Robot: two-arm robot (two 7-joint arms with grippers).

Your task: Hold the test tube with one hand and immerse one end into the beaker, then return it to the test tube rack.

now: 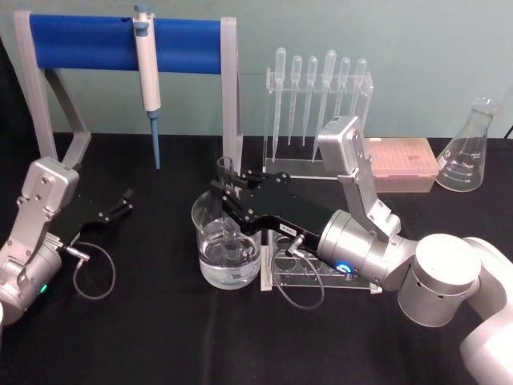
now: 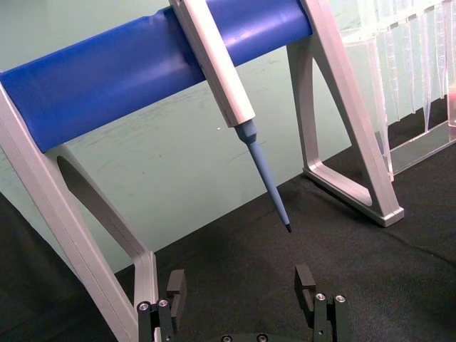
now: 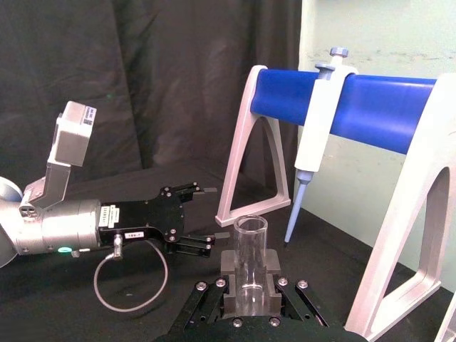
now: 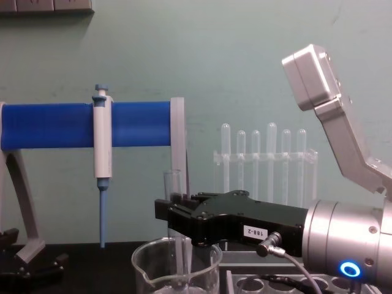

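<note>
On black cloth [image 1: 160, 337], beaker [image 1: 225, 265]; teal wall [image 1: 401, 32].

beaker [image 4: 176, 269] base cropped, test tube [image 4: 173, 184] middle hidden

A laboratory: a black-covered counter [image 1: 160, 337] stands against a pale green wall [image 1: 401, 32]. Along its back edge are a micropipette [image 1: 147, 60] hung on a blue-barred stand [image 1: 88, 44], plastic pipettes [image 1: 329, 80] in a clear rack [image 1: 295, 168], a tip box [image 1: 401, 164] and a conical flask [image 1: 469, 148]. A beaker [image 1: 227, 249] of clear liquid sits mid-counter.
</note>
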